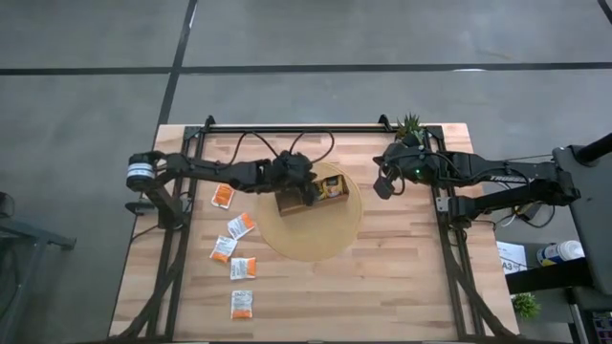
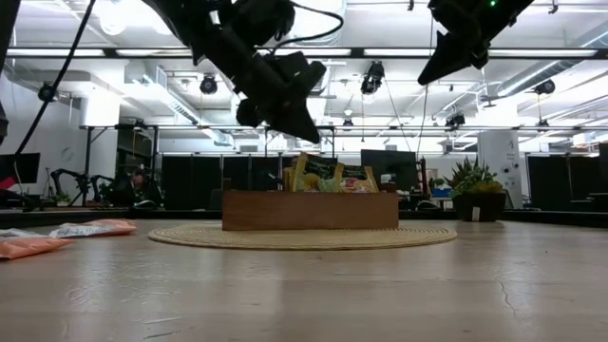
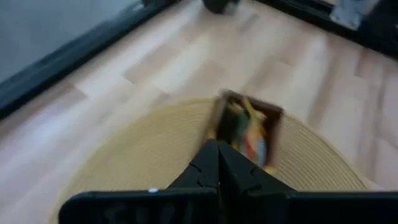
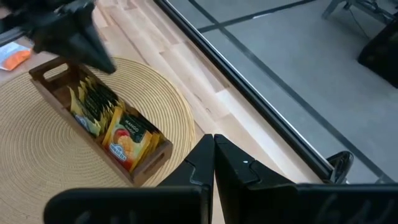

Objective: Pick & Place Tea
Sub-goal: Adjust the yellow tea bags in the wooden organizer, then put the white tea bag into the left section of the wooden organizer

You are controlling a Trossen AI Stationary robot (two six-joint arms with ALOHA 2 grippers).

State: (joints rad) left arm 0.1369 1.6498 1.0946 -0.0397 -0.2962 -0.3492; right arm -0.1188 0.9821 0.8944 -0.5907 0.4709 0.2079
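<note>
high view: left gripper (image 1: 304, 183) pressed together and empty, hanging over the tray (image 1: 290, 203) on the round mat (image 1: 330, 239), likely between sachets. right gripper (image 1: 383, 186) also closed, parked just off the mat. five tea sachets (image 1: 239, 225) lie on the table (image 1: 402, 277) left of the mat; more stand upright in the tray.

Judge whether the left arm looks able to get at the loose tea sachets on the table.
Probably yes. The left pincer, shut and empty, hangs above the tray; the sachets lie flat on open tabletop on its own side, nothing covering them.

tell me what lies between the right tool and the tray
Nothing stands there. In the high view, only the woven mat's edge and bare table lie between the shut right tool and the tray.
</note>
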